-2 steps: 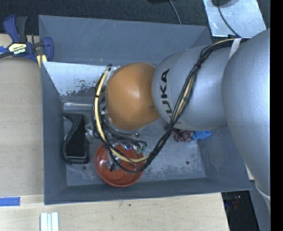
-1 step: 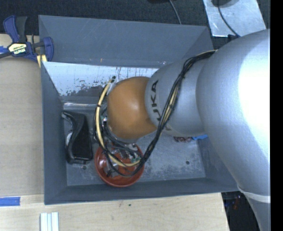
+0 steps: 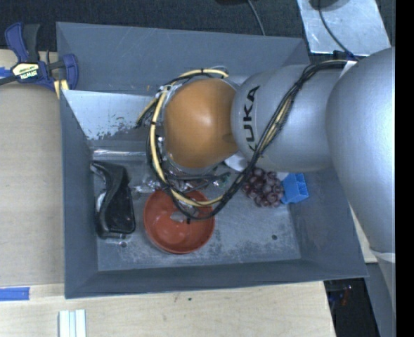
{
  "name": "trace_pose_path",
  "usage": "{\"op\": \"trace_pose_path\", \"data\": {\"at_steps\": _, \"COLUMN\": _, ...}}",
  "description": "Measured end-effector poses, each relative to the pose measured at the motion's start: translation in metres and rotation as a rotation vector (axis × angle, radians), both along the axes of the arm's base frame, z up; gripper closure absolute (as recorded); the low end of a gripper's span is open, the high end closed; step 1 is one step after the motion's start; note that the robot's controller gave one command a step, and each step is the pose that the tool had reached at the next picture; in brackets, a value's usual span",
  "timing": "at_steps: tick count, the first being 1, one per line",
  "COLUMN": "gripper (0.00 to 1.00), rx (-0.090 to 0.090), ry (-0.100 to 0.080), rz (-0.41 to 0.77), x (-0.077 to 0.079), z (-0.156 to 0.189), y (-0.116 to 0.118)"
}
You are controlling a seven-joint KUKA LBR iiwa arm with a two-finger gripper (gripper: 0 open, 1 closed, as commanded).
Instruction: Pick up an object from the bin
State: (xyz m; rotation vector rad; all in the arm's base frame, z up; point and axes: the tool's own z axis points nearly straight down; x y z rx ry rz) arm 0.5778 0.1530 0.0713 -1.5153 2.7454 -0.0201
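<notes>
My gripper (image 3: 187, 182) hangs under the arm's wrist near the middle of the bin, just above the far rim of a red round bowl (image 3: 178, 227) that lies on the bin floor. Most of the gripper is hidden from above. A black handled tool (image 3: 116, 202) lies to the left of the bowl. Right of the gripper sits a bunch of dark purple grapes (image 3: 263, 187), with a blue block (image 3: 296, 188) beside it.
The arm reaches in from the right and covers the back middle and right of the bin. A clear plastic piece (image 3: 119, 148) lies by the back left wall. Bare floor shows along the front, right of the bowl.
</notes>
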Motion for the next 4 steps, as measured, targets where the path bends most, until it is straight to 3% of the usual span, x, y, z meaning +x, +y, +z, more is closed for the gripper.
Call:
{"op": "trace_pose_path", "data": {"at_steps": 1, "gripper": 1.00, "rx": 0.027, "ry": -0.024, "rz": -0.640, "x": -0.052, "z": 0.005, "y": 0.022}}
{"op": "trace_pose_path", "data": {"at_steps": 3, "gripper": 1.00, "rx": 0.023, "ry": -0.019, "rz": -0.641, "x": -0.053, "z": 0.019, "y": 0.020}}
{"op": "trace_pose_path", "data": {"at_steps": 4, "gripper": 1.00, "rx": 0.024, "ry": -0.018, "rz": -0.642, "x": -0.053, "z": 0.059, "y": 0.020}}
